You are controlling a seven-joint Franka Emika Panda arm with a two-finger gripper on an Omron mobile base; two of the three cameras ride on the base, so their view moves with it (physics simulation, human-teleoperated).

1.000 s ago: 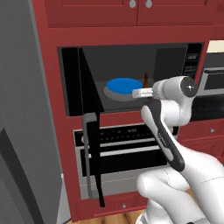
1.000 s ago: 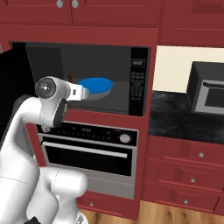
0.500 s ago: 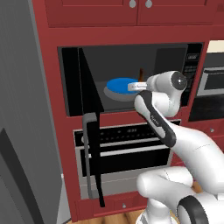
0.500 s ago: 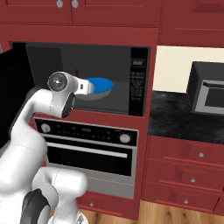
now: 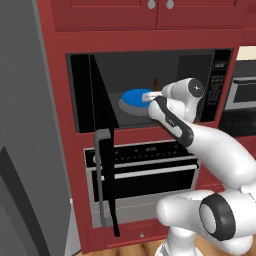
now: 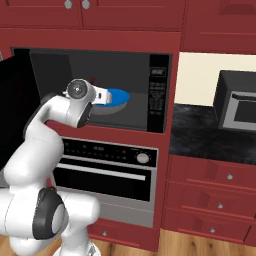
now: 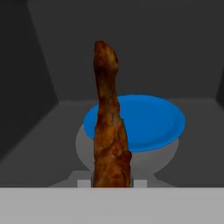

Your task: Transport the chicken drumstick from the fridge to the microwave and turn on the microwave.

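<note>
The white arm's two-finger gripper (image 7: 112,183) reaches into the open cavity of the wide black built-in microwave (image 5: 150,90), its fingers closed on the thick end of the reddish-brown cooked chicken drumstick (image 7: 109,127) — the drumstick stands up along the hand view, thin end farthest away. Just beyond and below it lies a round blue plate (image 7: 151,120) on a pale grey turntable (image 7: 85,151) — the microwave's dark glass door (image 5: 102,145) hangs wide open at left, beside the tall plain grey fridge (image 5: 25,140)
</note>
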